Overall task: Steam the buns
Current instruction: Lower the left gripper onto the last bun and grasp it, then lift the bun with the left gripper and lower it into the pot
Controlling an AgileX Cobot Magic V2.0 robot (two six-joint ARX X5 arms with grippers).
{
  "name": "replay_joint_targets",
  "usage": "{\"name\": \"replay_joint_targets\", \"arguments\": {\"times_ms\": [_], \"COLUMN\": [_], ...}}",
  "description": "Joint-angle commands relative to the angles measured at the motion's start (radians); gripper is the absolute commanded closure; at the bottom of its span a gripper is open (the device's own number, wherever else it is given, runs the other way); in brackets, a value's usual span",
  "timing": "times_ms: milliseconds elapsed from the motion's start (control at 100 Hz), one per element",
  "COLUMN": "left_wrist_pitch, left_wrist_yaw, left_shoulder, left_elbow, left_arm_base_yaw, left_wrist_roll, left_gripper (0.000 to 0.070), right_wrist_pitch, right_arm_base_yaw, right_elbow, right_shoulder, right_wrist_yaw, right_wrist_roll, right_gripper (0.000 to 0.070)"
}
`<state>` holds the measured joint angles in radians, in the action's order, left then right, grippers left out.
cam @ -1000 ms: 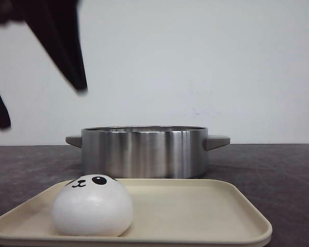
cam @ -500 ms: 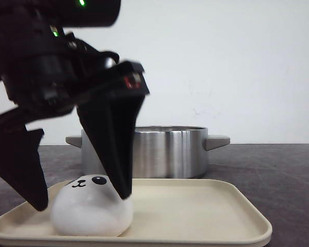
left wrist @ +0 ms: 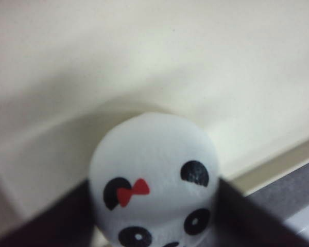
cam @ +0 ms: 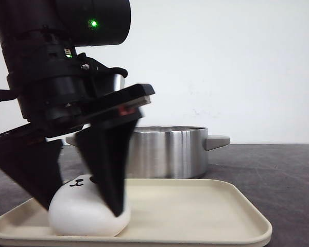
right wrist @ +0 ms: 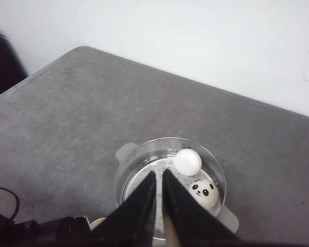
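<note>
One white panda-faced bun (cam: 74,213) sits on the left of the cream tray (cam: 195,206). My left gripper (cam: 81,210) is lowered over it, open, with one black finger at each side of the bun. In the left wrist view the bun (left wrist: 152,164) fills the gap between the fingers (left wrist: 153,179), and its face has a red bow. My right gripper (right wrist: 159,172) is shut and empty, high above the steel pot (right wrist: 139,157). Two buns lie in the pot: one face up (right wrist: 203,193), one showing plain white (right wrist: 188,161).
The steel pot (cam: 165,152) with two side handles stands just behind the tray on the dark grey table (cam: 278,170). A white wall is behind. The left arm's black body (cam: 56,77) fills the upper left of the front view.
My left gripper came down from the upper left onto the tray. Its fingers now straddle the bun and stand closer together than half a second ago.
</note>
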<state>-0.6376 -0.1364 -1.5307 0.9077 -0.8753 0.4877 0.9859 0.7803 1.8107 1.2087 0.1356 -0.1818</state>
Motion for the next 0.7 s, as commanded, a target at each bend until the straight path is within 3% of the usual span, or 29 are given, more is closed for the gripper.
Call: {"name": "replay_joint_targets", "arguments": {"times_ms": [0,280,360,530,690], "left_wrist_pitch": [0.007,0.002,0.011,0.032,0.086], "left_wrist_yaw": [-0.003,-0.072,-0.036,0.142,0.146], "left_shoulder": [-0.018,0.126,0.174,0.181,0.131], "left_elbow": [0.017,0.17,0.251,0.427,0.503], "left_arm_base_yaw": [-0.011,-0.022,-0.022,0.011,0.092], "left_wrist_roll": [-0.005,-0.003,-0.015,-0.129,-0.174], "left_gripper": [0.069,0.069,0.069,0.069,0.069], "right_wrist_pitch": [-0.005,-0.005,-0.005,-0.005,-0.006], "right_arm_base_yaw": [0.011,0.011,0.011,0.012,0.017], "right_elbow": [0.02,0.02,0.02,0.02,0.02], "right_shoulder": [0.012,0.012,0.012,0.012,0.012], "right_wrist_yaw": [0.004,0.003,-0.002,-0.005,-0.004], "right_wrist_roll": [0.012,0.014,0.014,0.013,0.014], "right_gripper": [0.0688,0.0688,0.0688,0.0688,0.0688]}}
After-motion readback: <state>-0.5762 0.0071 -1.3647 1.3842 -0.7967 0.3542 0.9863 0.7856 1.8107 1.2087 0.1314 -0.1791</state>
